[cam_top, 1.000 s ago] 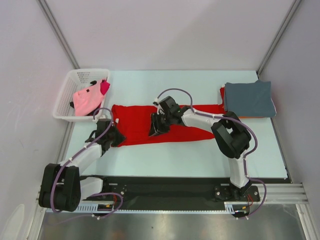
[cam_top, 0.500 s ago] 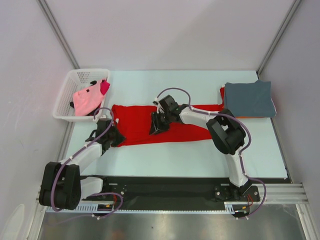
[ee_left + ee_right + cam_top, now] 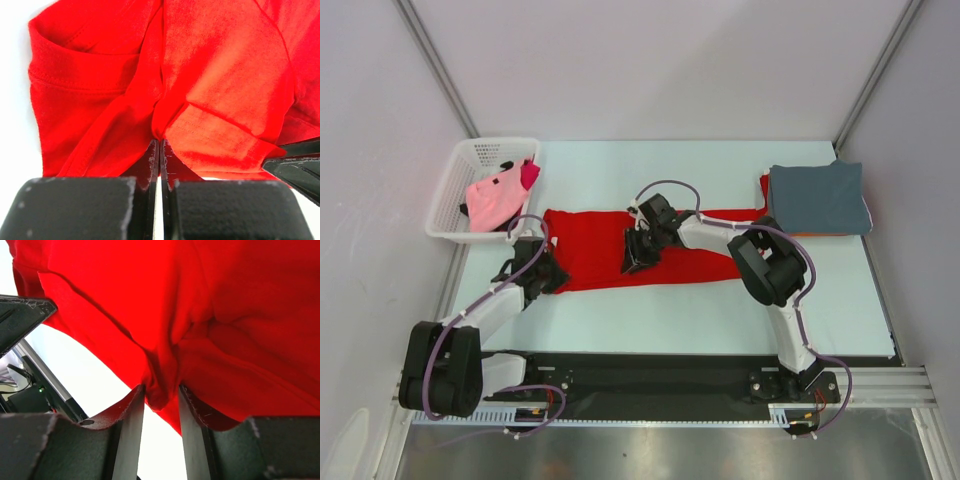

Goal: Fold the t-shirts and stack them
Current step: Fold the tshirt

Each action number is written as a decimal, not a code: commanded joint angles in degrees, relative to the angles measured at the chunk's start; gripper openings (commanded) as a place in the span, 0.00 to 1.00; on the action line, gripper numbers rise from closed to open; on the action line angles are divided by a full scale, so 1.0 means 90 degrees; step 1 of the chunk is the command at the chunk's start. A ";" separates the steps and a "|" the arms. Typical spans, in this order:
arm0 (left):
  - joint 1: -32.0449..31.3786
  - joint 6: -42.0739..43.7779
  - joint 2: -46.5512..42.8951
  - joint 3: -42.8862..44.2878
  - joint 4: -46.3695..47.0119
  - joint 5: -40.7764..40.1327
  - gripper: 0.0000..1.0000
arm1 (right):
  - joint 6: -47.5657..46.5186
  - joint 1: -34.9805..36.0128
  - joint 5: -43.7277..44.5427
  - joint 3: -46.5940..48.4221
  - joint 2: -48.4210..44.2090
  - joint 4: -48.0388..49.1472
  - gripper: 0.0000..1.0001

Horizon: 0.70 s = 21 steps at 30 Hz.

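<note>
Pale table (image 3: 620,165). Basket (image 3: 448,190) holds pink shirts (image 3: 492,200). Red shirt (image 3: 595,250), right of basket, rumpled; left gripper (image 3: 159,147) clamps it and right gripper (image 3: 161,390) is closing on it.

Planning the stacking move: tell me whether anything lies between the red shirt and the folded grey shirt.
Nothing visible on the table does. The red shirt runs nearly up to the grey shirt at its right end; only the right arm hangs over that end.

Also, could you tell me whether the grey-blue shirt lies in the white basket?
No, the folded grey-blue shirt sits at the table's right edge; the basket on the left holds pink cloth.
</note>
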 commanded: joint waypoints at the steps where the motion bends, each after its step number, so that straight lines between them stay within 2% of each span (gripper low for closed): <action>1: 0.0051 0.0169 0.0007 0.0134 0.0092 -0.0069 0.02 | -0.0048 0.0033 0.0012 -0.0176 -0.0095 0.0061 0.39; 3: 0.0051 0.0169 0.0007 0.0134 0.0102 -0.0010 0.02 | -0.0106 0.0043 -0.0047 -0.0196 -0.0134 0.0140 0.36; 5: 0.0060 0.0169 -0.0002 0.0124 0.0121 0.0000 0.02 | -0.0136 0.0072 -0.0076 -0.0186 -0.0173 0.0150 0.29; 8: 0.0060 0.0179 -0.0041 0.0124 0.0092 -0.0049 0.01 | -0.0107 0.0043 -0.0096 -0.0109 -0.0164 0.0004 0.11; 9: 0.0060 0.0189 -0.0051 0.0124 0.0082 -0.0068 0.01 | -0.0039 0.0014 -0.0105 -0.0089 -0.0135 -0.0064 0.02; 10: 0.0070 0.0198 -0.0051 0.0124 0.0073 -0.0078 0.01 | 0.0010 -0.0083 -0.0193 -0.0069 -0.0125 -0.0191 0.00; 13: 0.0090 0.0218 -0.0100 0.0114 0.0063 -0.0146 0.00 | 0.0059 -0.0240 -0.0378 -0.0059 -0.0047 -0.0473 0.00; 15: 0.0099 0.0237 -0.0100 0.0095 0.0053 -0.0166 0.00 | -0.0115 -0.0251 -0.0369 0.0242 0.0157 -0.0864 0.07; 17: 0.0090 0.0238 -0.0071 0.0085 0.0072 -0.0166 0.00 | -0.0273 -0.0231 -0.0291 0.0419 0.0304 -0.1236 0.08; 20: 0.0090 0.0247 -0.0042 0.0075 0.0102 -0.0166 0.00 | -0.0253 -0.0211 -0.0320 0.0380 0.0354 -0.1227 0.14; 21: 0.0090 0.0247 -0.0061 0.0065 0.0092 -0.0166 0.00 | -0.0244 -0.0211 -0.0311 0.0332 0.0306 -0.1227 0.23</action>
